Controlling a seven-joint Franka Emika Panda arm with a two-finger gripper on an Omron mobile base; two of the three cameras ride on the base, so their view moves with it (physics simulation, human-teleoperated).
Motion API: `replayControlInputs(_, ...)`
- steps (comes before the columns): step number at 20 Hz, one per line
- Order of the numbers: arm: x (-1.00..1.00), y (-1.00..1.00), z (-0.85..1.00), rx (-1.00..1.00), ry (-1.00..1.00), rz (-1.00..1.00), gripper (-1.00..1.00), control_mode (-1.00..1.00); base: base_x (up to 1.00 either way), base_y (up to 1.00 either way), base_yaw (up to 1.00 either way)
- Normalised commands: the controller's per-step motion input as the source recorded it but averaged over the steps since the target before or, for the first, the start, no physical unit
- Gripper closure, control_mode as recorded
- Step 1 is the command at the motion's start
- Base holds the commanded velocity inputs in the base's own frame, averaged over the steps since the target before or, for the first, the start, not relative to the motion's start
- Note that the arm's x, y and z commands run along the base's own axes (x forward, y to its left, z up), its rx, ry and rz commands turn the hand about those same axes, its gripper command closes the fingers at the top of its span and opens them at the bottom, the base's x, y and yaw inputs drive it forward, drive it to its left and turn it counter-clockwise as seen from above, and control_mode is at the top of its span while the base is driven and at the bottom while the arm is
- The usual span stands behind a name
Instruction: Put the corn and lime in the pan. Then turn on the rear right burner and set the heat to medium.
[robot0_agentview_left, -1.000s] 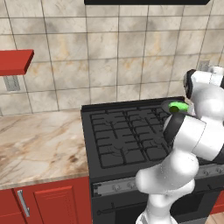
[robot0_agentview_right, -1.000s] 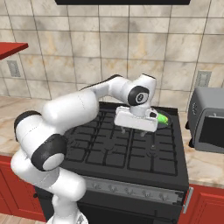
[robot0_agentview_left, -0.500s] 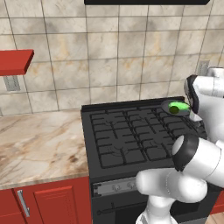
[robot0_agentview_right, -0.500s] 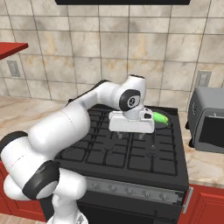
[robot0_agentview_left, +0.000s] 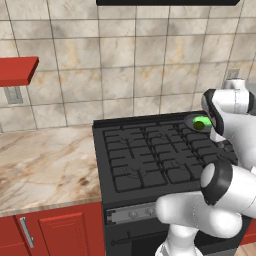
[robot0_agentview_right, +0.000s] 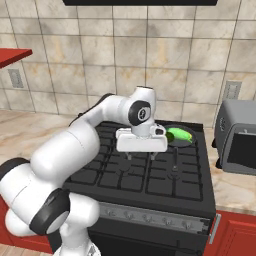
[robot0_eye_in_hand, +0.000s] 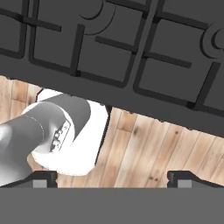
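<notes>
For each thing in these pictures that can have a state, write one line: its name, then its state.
gripper: open, holding nothing, above the stove grates.
pan: on the rear right grate, green food inside.
corn: lying in the pan.
toaster oven: door closed.
cabinet door: closed.

The stove grates (robot0_agentview_right: 150, 172) lie open below the gripper (robot0_agentview_right: 141, 156); a toaster oven (robot0_agentview_right: 239, 136) blocks the right.
</notes>
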Motion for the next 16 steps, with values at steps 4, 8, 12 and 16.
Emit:
replayControlInputs(4,0.00,0.00,-0.01,0.00,0.03,0.00,-1.00,-1.00,0.00,0.00,0.00)
replayControlInputs(8,-0.13,0.00,-0.03,0.00,0.00,0.00,-1.00,-1.00,0.00,0.00,0.00)
replayControlInputs(12,-0.58,-0.10,-0.08,0.00,-0.02,0.00,-1.00,-1.00,0.00,0.00,0.00)
replayControlInputs(16,-0.54,-0.21,-0.08,0.00,-0.05,0.00,-1.00,-1.00,0.00,0.00,0.00)
